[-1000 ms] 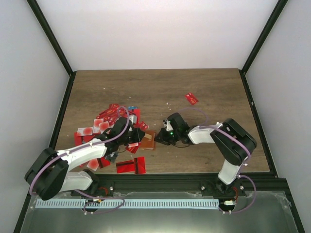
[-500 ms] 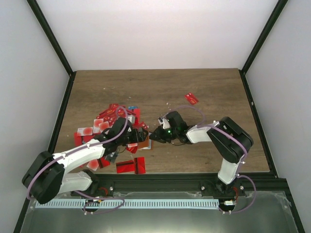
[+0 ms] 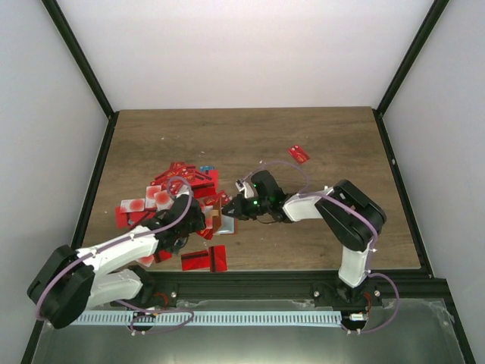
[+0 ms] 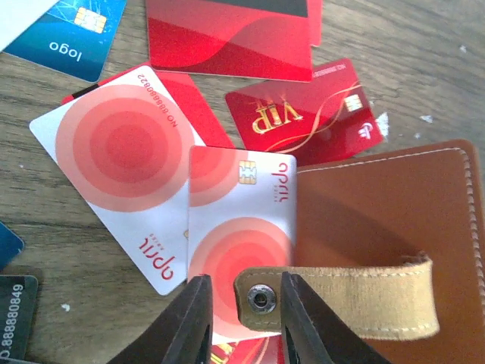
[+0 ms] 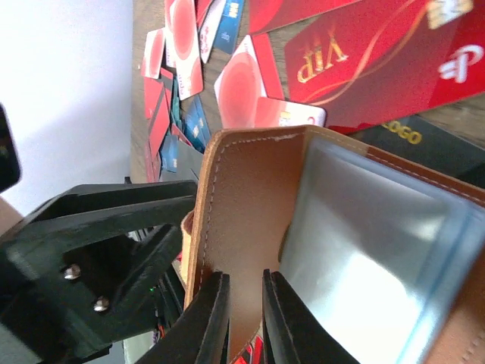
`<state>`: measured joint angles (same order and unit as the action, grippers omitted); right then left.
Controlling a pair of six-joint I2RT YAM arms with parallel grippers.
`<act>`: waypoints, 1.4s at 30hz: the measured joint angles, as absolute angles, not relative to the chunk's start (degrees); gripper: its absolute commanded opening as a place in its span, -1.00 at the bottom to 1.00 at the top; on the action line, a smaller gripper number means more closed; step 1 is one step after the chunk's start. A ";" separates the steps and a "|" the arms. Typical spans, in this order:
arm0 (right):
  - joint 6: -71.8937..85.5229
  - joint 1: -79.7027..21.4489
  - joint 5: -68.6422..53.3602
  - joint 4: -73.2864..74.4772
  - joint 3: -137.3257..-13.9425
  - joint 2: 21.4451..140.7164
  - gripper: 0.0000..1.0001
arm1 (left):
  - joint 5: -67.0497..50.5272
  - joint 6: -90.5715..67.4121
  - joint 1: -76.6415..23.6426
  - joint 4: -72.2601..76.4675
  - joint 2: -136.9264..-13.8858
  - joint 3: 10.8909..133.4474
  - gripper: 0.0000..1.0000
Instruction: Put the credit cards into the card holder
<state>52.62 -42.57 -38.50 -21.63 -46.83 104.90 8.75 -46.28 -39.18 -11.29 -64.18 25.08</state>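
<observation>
**Tabletop**: brown wood grain with a dark frame and pale walls on three sides.

**Credit cards**: a loose overlapping heap left of centre. Most are red, a few are white with red rings, and some are blue. One lone red card lies well apart toward the right rear. Two red cards lie near the front edge.

**Card holder**: tan leather with a stitched edge, at the right fringe of the heap. One flap is raised off the wood, and a pale glossy inner panel shows beside it. A lighter strap with a metal snap runs across the holder.

**Cards beside the holder, seen close:**
- A white ringed card lies chip side up, its right edge against the holder's left edge. The strap end lies over it. Whether it goes inside the holder or only beneath it cannot be told.
- A second white card sits just to its left and is overlapped by it.
- A red VIP card lies behind, at the holder's corner.
- A blue card is at the far left.

**Left pincer**: partway open. Its fingers stand on either side of the strap's snap end, with a gap showing on one side and nothing clamped.

**Right pincer**: nearly closed. Its fingertips are at the inner face of the holder's raised leather flap, with a gap between them and nothing nipped.
</observation>
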 measured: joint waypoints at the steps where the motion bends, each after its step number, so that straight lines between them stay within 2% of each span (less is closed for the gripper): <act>1: 52.62 -42.72 -38.59 -21.78 -47.22 105.12 -0.70 | 9.17 -46.39 -39.16 -11.14 -64.75 25.04 -0.48; 17: 52.05 -44.27 -37.63 -20.58 -50.22 107.28 -0.70 | 2.02 -44.71 -38.59 3.14 -80.07 26.26 -0.53; 23: 49.60 -43.68 -32.08 -13.28 -49.63 103.74 -0.66 | -1.98 -45.76 -39.81 10.20 -86.63 28.77 -0.52; 31: 47.11 -42.33 -19.42 -0.82 -45.17 93.19 -0.60 | -6.98 -48.95 -44.29 21.23 -97.27 34.39 -0.51; 37: 45.69 -41.78 -16.51 2.11 -42.26 89.19 -0.56 | -9.23 -51.11 -46.06 28.05 -99.90 33.63 -0.46; 42: 45.08 -41.91 -18.96 1.91 -42.46 91.88 -0.51 | -8.84 -52.51 -46.39 31.48 -95.66 27.09 -0.33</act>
